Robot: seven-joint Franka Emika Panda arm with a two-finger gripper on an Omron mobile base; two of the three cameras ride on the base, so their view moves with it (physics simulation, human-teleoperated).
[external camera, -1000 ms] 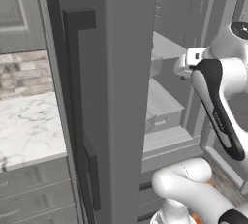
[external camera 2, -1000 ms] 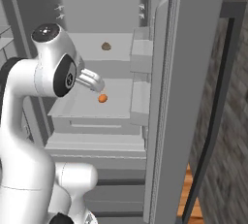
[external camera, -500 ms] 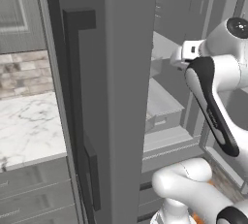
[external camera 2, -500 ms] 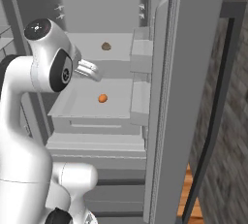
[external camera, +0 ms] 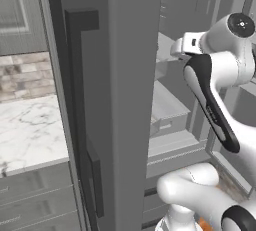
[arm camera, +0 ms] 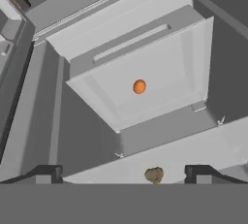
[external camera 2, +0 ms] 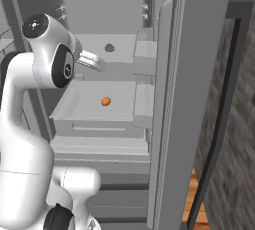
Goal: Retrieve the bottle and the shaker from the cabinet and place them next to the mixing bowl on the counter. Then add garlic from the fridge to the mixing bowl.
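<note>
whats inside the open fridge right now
On the upper shelf sits a small brownish lump, likely the garlic. On the lower shelf lies a small orange item. The robot's arm hides the shelves' left part.

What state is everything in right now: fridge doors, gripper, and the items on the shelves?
Left fridge door: swung open.
Right fridge door: swung open.
Gripper: open, empty, raised inside the fridge.
Brown item: resting loose on the upper shelf, between the fingertips in the hand view, untouched.
Orange item: lying loose in the lower tray, untouched.
</note>
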